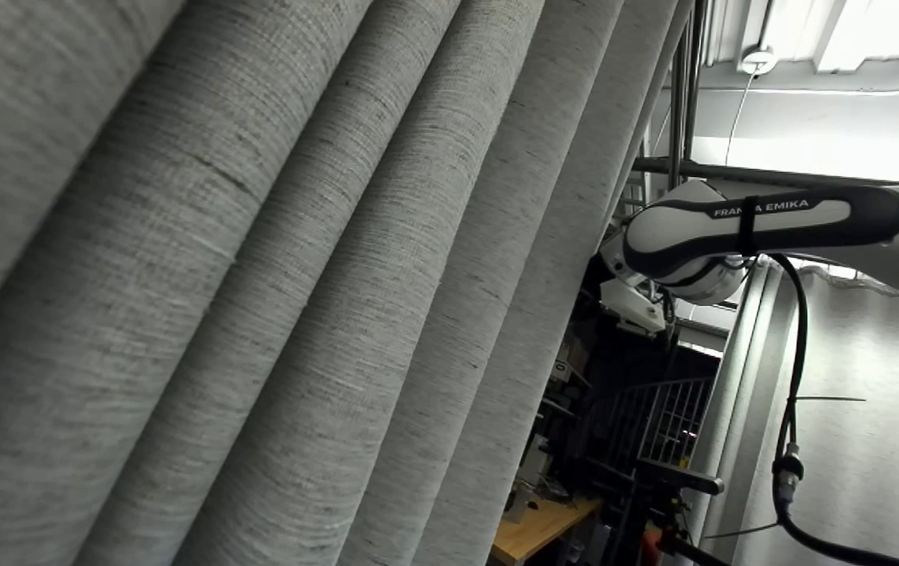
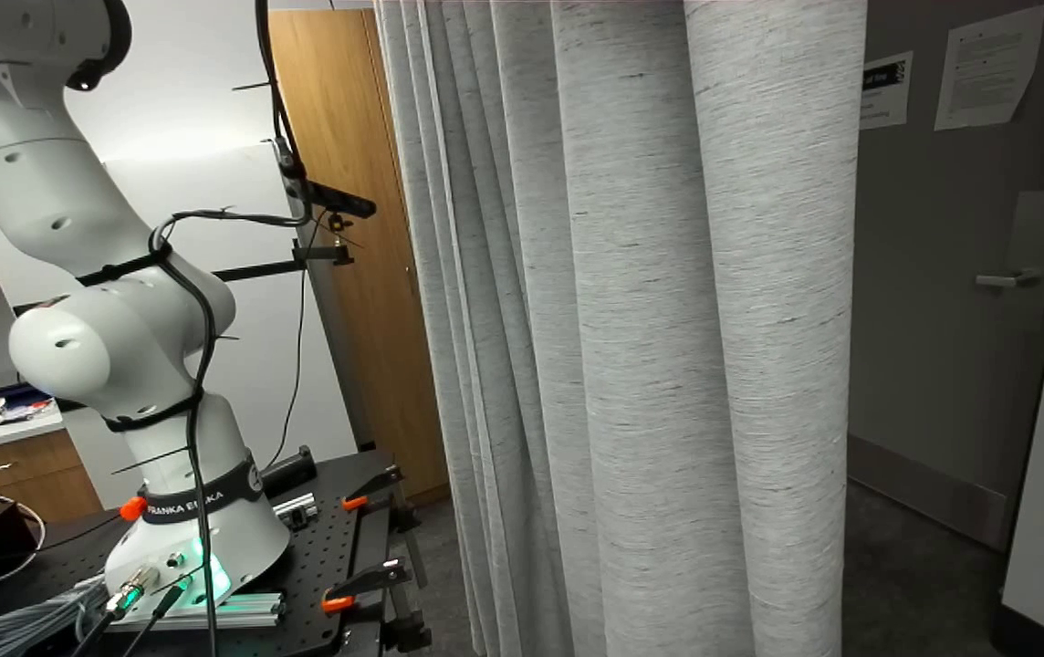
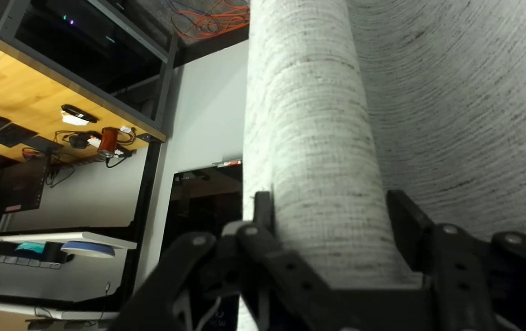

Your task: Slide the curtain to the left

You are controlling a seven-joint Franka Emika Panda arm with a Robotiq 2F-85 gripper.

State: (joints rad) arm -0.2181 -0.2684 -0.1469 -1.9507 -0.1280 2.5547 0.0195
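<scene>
Wrist view shows us the gripper [image 3: 329, 202] spread wide, a fold of the curtain [image 3: 320, 128] reaching from twelve o'clock down between its fingers [image 3: 408, 225], apparently unpinched, so dragging before closing could let it slip free.

Curtain [image 2: 650, 365]: matt, slubby cloth; arm [image 2: 139, 319]: smooth; tall cabinet [image 2: 385, 319]: wood.

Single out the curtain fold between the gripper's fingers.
The pale, rounded fold, central in the wrist view: it shows inside the open gripper; the thin strip left of it and greyer cloth right of it fall outside.
</scene>
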